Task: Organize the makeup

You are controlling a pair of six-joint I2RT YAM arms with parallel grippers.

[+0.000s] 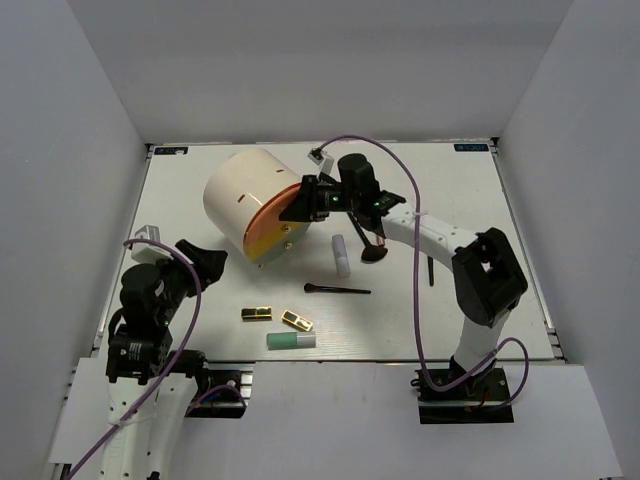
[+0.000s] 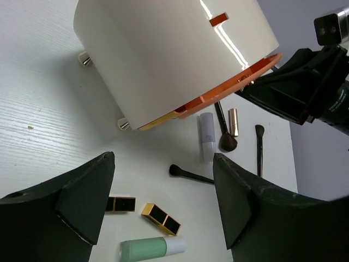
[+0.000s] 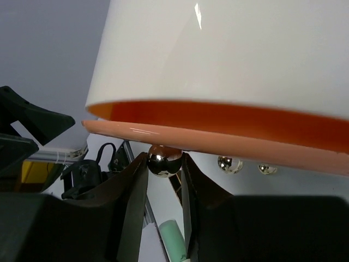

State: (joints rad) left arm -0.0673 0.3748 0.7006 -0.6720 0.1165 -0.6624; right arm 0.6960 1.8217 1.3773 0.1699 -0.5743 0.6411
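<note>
Left gripper [image 2: 163, 164] gaped empty at lower left — mint-green tube [image 1: 291, 341], gold-and-black case [image 1: 257, 313] and brush [image 1: 338, 290] lay loose lower centre. Right gripper [image 3: 164, 164] pinched a chrome knob [image 3: 164, 158] on the cream cylinder [image 1: 240, 195] above them.

In the right wrist view, the mint-green tube [image 3: 173, 240] runs off the bottom edge; the cream cylinder [image 3: 229, 54] overflows top and right.

Rig body: two matching arms, white shells, black joints.
Left arm [image 1: 140, 330] and right arm [image 1: 432, 230] share one build: glossy white link shells between matte black joint housings, each on a black base plate [image 1: 465, 395]. A purple cable [image 1: 416, 300] loops along each arm. Small green lights [image 1: 378, 203] glow at the right wrist. Fingers [image 2: 82, 202] are matte black, broad, wedge-shaped, with flat faceted inner faces.
</note>
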